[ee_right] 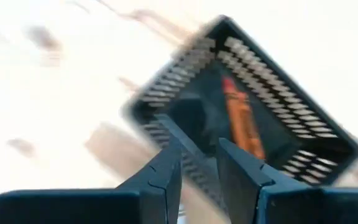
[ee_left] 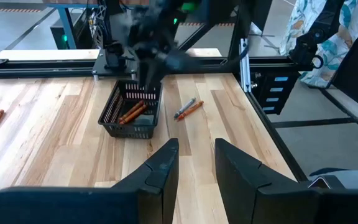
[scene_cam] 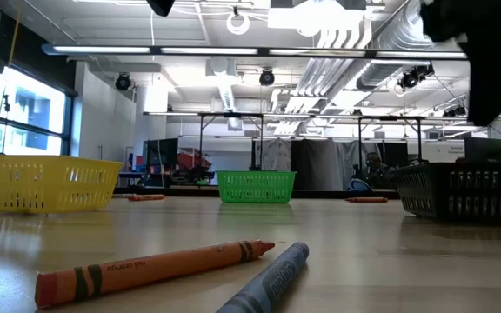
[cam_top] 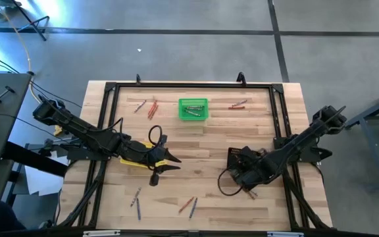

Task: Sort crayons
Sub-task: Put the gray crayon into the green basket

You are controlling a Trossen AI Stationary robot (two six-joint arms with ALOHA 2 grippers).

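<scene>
This is a big robot lab or workshop, because bare pipes and ducts [scene_cam: 355,39] and long lights run along the open ceiling, metal frames [scene_cam: 233,139] stand far back, and a wooden tabletop [cam_top: 202,148] sits on a gray concrete floor [cam_top: 176,52].

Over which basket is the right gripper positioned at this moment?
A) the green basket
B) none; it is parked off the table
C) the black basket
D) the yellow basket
C: the right gripper hangs over the black basket, which holds an orange crayon, while the green basket sits apart at the far edge.
</scene>
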